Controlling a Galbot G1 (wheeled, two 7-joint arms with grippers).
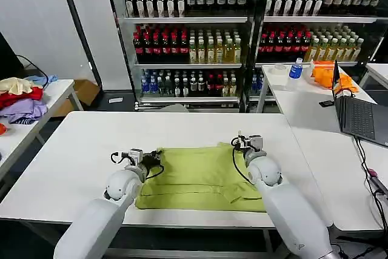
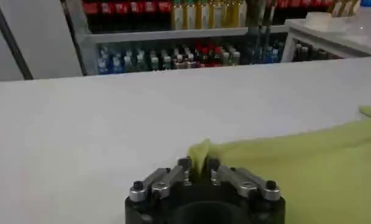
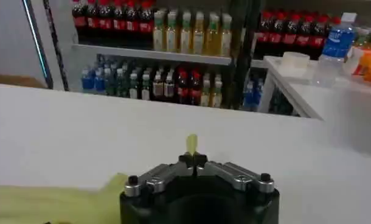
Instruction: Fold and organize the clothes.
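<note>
The T-shirt (image 1: pixel 197 177) is a plain lime yellow-green, with no print on the face that shows. It lies on a white table (image 1: pixel 79 150). On the far left, a heap of garments (image 1: pixel 19 98) is cream, red and pale purple. On the right side table, an orange cloth (image 1: pixel 345 82) lies beside a bottle (image 1: pixel 295 71) with what looks like a blue label.

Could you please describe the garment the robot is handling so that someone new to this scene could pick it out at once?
On the large white table right in front of the robot lies a lime yellow-green T-shirt, spread flat. The left pincer and the right pincer each pinch one of its far corners. Unlike the red, purple and cream garment heap on the side table to the left, it is one plain colour and lies alone.
</note>
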